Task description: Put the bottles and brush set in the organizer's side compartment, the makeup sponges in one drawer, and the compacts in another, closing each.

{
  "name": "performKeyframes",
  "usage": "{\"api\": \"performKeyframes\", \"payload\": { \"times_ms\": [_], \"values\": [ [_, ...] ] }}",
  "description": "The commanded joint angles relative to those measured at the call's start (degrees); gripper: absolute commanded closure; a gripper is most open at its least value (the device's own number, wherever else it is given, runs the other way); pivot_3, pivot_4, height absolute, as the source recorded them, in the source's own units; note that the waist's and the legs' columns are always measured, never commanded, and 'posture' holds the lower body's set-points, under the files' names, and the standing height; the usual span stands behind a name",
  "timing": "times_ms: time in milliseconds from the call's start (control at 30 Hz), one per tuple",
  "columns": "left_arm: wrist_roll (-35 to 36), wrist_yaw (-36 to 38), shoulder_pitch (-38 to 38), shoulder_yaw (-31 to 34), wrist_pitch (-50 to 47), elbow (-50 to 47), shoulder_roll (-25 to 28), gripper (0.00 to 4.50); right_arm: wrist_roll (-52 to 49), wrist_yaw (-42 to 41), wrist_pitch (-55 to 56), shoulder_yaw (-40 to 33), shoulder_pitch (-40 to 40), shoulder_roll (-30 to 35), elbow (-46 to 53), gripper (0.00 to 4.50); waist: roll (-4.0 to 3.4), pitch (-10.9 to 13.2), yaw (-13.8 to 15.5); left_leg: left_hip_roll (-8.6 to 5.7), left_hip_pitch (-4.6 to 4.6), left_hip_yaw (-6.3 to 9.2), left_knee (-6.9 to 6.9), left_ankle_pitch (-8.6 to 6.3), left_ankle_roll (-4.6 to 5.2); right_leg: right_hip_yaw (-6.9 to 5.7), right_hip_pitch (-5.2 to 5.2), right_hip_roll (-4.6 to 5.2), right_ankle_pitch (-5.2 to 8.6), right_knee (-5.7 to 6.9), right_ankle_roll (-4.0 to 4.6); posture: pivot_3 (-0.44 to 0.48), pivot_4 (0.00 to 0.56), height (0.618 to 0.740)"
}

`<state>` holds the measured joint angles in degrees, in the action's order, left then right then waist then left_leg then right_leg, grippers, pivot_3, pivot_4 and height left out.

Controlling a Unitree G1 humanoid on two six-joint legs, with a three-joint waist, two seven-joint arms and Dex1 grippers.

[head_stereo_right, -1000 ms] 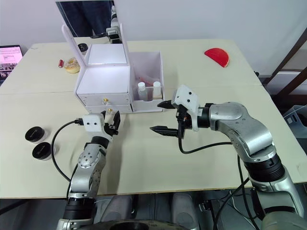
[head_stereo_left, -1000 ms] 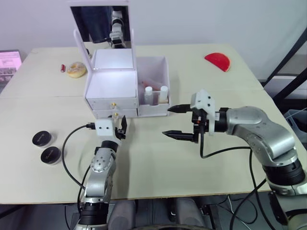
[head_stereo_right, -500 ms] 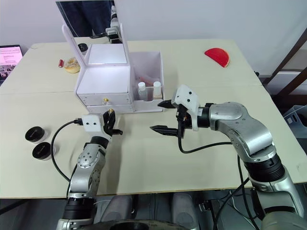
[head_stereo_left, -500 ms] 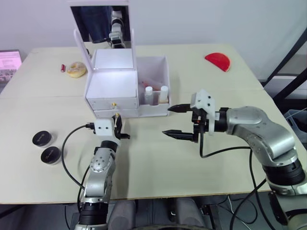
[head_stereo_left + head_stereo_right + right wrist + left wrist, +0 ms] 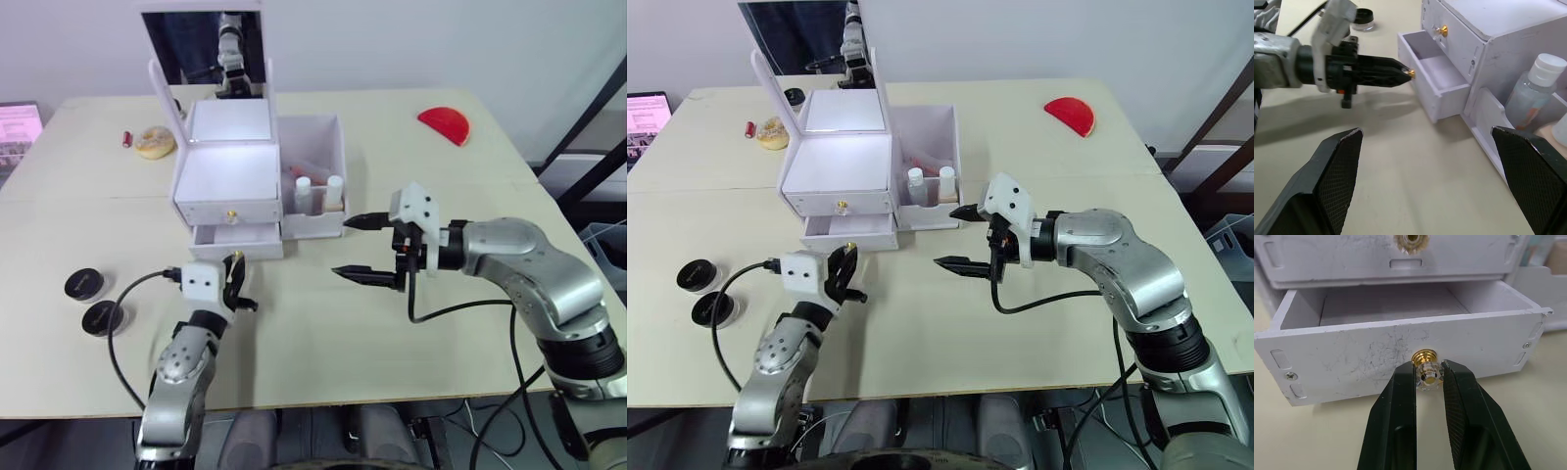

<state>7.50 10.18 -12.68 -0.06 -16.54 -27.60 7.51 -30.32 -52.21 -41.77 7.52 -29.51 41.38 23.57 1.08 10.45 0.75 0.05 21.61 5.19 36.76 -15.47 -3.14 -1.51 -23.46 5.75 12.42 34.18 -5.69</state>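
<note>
The left gripper point(image 5: 1428, 382) pinches the gold knob point(image 5: 1426, 368) of the organizer's point(image 5: 227, 181) open, empty lower drawer point(image 5: 238, 241). The right gripper point(image 5: 359, 248) hangs spread wide beside it. Two black compacts point(image 5: 93, 301) wait leftward; bottles point(image 5: 318, 193) stand in the side compartment.

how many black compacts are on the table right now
3, two left of the organizer near the table's left edge: one compact and another just nearer the robot; the third is behind the organizer, by the donut. The open drawer looks empty.
</note>
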Motion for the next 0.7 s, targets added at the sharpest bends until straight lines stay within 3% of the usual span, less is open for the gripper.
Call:
{"api": "performKeyframes", "payload": {
  "times_ms": [33,400,700],
  "values": [
    [1.89,1.3,-2.63,0.67,-1.89,-6.12,1.35,4.25,0.4,-0.42,1.26,-0.99,-0.61,0.4,1.13,0.0,0.01,0.01,0.03,0.0,0.01,0.0,0.0,0.0,0.0,0.0,0.0,0.0,0.0,-0.01,-0.01,0.0,0.15,0.739],
    [3.45,1.03,-10.43,2.52,-3.72,-11.67,3.2,4.25,1.02,-0.86,2.03,-0.98,-0.87,0.23,0.56,0.0,0.0,0.01,-0.04,0.0,0.28,-0.01,0.0,-0.01,0.01,-0.01,-0.24,0.02,0.0,-0.05,0.01,0.0,0.15,0.739],
    [4.31,3.7,-11.04,0.85,-2.37,-10.59,4.21,4.25,1.29,-1.07,2.38,-0.92,-1.01,0.18,0.36,0.0,-0.01,0.01,-0.05,0.0,0.37,-0.01,0.0,-0.01,0.01,-0.01,-0.33,0.02,0.0,-0.06,0.0,0.0,0.15,0.739]
  ]
}}
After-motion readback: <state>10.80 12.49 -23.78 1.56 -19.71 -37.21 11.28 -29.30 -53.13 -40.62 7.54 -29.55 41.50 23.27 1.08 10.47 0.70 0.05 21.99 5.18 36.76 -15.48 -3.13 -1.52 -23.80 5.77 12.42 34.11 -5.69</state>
